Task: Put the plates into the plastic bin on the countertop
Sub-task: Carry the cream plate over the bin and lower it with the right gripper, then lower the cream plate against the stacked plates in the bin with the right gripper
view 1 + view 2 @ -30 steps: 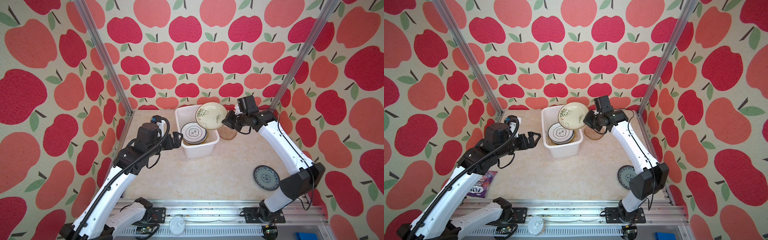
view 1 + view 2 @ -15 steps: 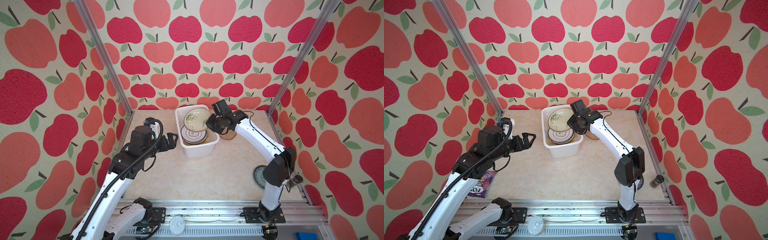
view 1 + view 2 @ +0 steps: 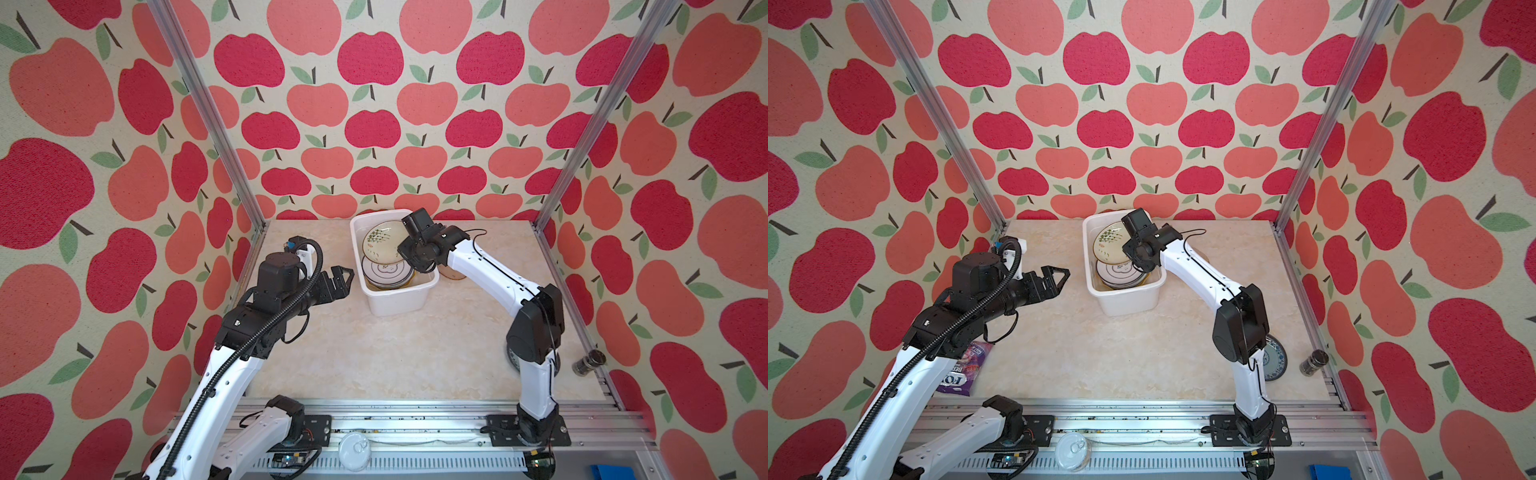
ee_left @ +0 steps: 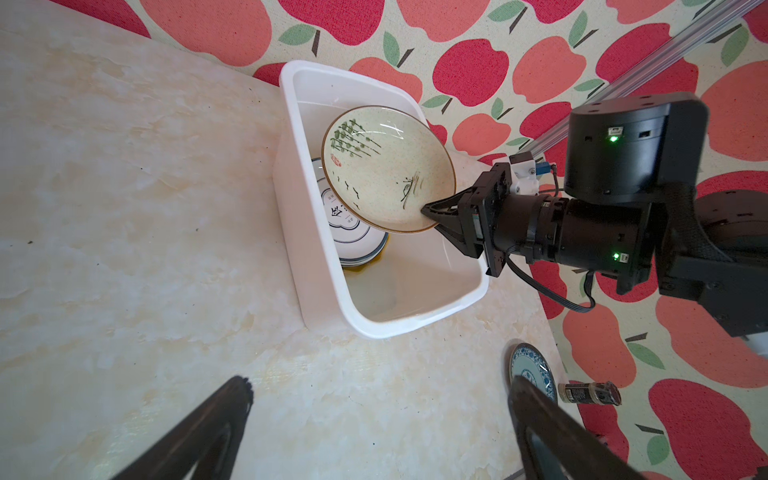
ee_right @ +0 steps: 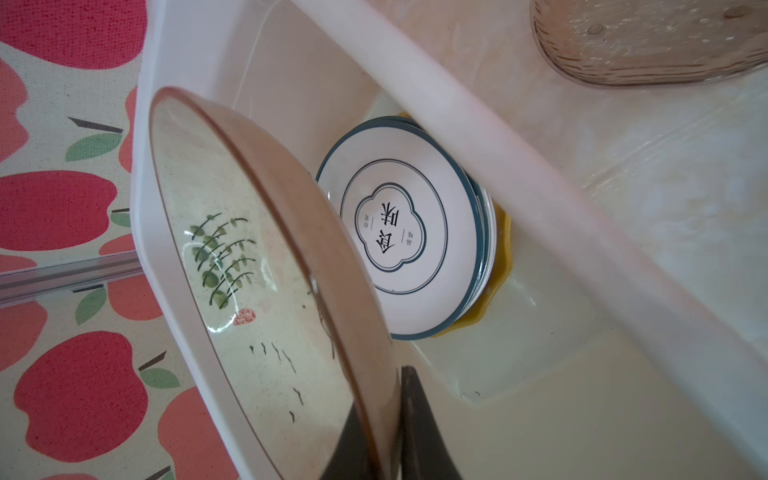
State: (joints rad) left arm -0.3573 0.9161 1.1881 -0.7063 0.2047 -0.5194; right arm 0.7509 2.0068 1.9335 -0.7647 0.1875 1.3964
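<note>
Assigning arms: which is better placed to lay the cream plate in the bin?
Right: the right gripper holds the cream plate over the bin; the left gripper is open outside it.

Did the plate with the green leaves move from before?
Yes. The leaf plate, held by the right gripper, went left and down: from above the right rim of the plastic bin to tilting over its inside, above the white plate.

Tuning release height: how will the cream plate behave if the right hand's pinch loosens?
Glossy glaze, pinched only at the rim by the right hand: the cream plate may slip or pivot. Looks like rigid ceramic, so it could chip dropping onto the white plates stacked in the plastic bin.
</note>
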